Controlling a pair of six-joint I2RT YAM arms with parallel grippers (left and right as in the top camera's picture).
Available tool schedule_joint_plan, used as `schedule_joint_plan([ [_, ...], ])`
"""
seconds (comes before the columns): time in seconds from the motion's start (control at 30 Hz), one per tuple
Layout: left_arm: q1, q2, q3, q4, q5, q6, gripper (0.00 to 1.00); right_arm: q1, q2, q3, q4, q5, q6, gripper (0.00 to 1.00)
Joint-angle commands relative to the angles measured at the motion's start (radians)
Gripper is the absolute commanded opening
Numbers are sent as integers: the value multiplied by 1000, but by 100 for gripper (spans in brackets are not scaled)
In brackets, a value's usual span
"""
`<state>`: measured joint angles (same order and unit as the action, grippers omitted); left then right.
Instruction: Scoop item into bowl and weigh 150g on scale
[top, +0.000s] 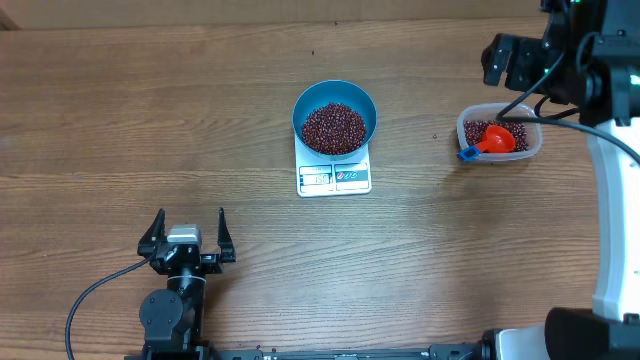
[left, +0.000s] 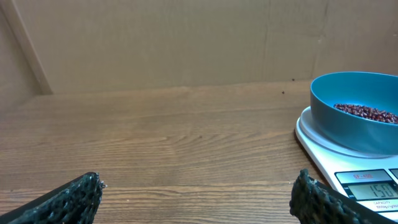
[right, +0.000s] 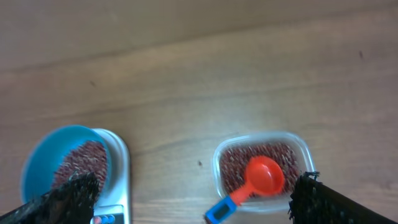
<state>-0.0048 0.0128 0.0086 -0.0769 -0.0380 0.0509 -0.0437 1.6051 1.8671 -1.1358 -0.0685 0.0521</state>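
Note:
The light-blue bowl stands on the white scale at the table's middle, holding a heap of dark red beans. More beans fill a clear tub at the right, with an orange scoop lying in it. My left gripper rests open near the front left, empty; its wrist view shows the bowl and scale to its right. My right gripper hangs open high above the tub and scoop, holding nothing.
The scoop has a blue handle end poking over the tub's left rim. A wooden wall rises behind the table. The right arm's white link is at the right edge.

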Motion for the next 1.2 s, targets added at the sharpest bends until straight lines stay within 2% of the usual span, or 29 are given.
schedule_joint_plan([
  [0.0,6,-8,-4,2,-2,-21,100,28,-46,-42,74,-49,4,100],
  [0.17,6,-8,-4,2,-2,-21,100,72,-121,-225,257,-48,4,100],
  [0.27,6,-8,-4,2,-2,-21,100,87,-199,-402,428,-49,4,100],
  [0.43,6,-8,-4,2,-2,-21,100,89,-373,-818,870,-49,42,100],
  [0.67,6,-8,-4,2,-2,-21,100,87,-555,-1225,1363,-40,41,100],
  [0.7,6,-8,-3,2,-2,-21,99,87,-597,-1320,1480,-35,41,100],
  [0.77,6,-8,-4,2,-2,-21,99,87,-681,-1468,1593,8,41,100],
  [1.03,6,-8,-4,2,-2,-21,100,87,-875,-1678,1636,78,41,100],
  [1.17,6,-8,-4,2,-2,-21,99,87,-1029,-1828,1631,79,41,100],
])
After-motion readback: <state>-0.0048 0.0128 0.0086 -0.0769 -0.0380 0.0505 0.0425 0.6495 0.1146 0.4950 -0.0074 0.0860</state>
